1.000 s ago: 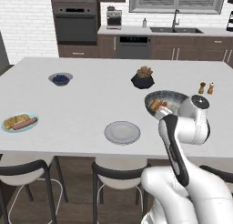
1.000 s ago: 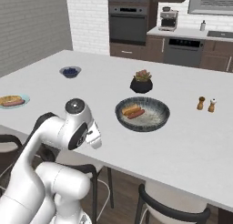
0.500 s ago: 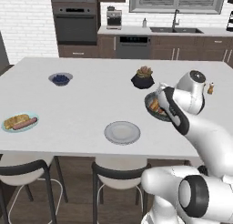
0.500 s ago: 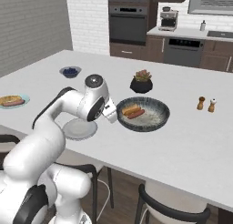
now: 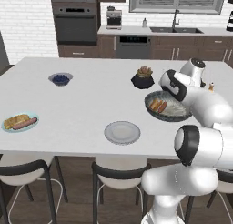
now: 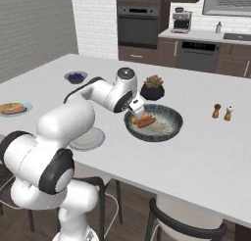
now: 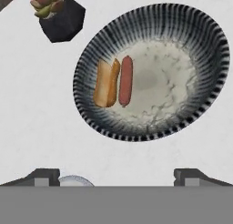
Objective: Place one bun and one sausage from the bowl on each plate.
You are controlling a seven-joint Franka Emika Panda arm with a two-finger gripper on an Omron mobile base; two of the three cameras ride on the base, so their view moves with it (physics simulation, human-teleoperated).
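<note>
We have our gripper (image 7: 116, 175) hanging above the dark striped bowl (image 7: 205, 32), jaws spread wide and holding nothing, the two fingertips (image 7: 43, 175) sitting below the bowl's near rim in the hand view. We judge this to be a survey stance: looking straight down lets us line up on what is left inside before descending. One bun (image 7: 106, 83) and one sausage (image 7: 125, 80) lie side by side and touching, off to one side of the bowl's floor, the bun towards the rim and the sausage towards the middle. The pale teal plate (image 5: 7, 128) at the far left of the counter (image 5: 91, 104) already carries a bun and a sausage, so that half looks done; the light grey plate (image 5: 122, 132) sits bare near the counter's front edge, just beside the bowl, and is where this remaining pair must go. A potted succulent (image 5: 143, 77) stands just behind the bowl, and a small bowl of berries (image 5: 60, 78) is well apart to the left. Compared with a second ago, our arm has swung up from low at the counter's edge and reached forward over the bowl; the food, plates and bowl have not shifted, and the jaws have stayed wide throughout.
</note>
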